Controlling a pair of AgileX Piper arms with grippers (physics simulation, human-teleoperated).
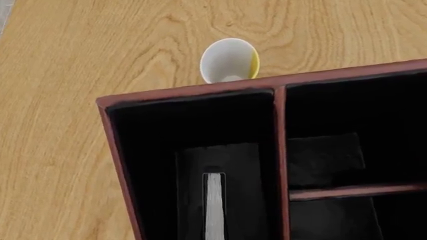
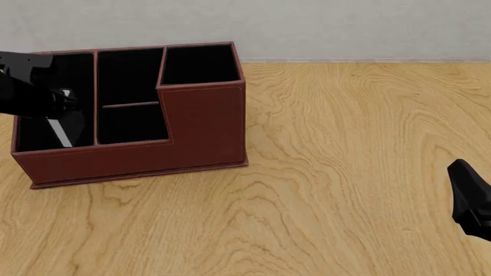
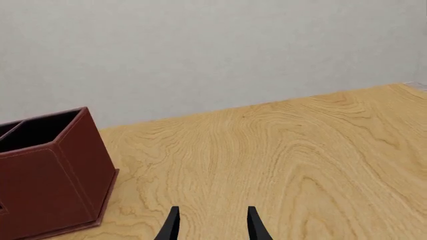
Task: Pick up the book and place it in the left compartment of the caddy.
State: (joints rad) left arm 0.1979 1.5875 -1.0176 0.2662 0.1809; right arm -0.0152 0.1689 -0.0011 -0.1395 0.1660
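The reddish-brown caddy [image 2: 153, 152] stands at the table's left. Its left compartment [image 2: 34, 137] is the long black-lined slot at the far left. My left gripper [image 2: 54, 109] reaches down into that slot, shut on the book [image 2: 61, 132], a thin black shape with a white page edge. In the left wrist view the book [image 1: 213, 205] shows edge-on, low inside the left compartment [image 1: 150, 150], with dark fingers on either side. My right gripper [image 3: 213, 227] hangs open and holds nothing at the near right [image 2: 472, 198], far from the caddy [image 3: 53, 175].
A white cup [image 1: 230, 60] with a yellow inner streak sits on the wood just beyond the caddy's far wall [image 1: 193, 91]; the front view does not show it. Two small middle sections [image 2: 126, 103] and a tall corner section [image 2: 199, 66] adjoin the slot.
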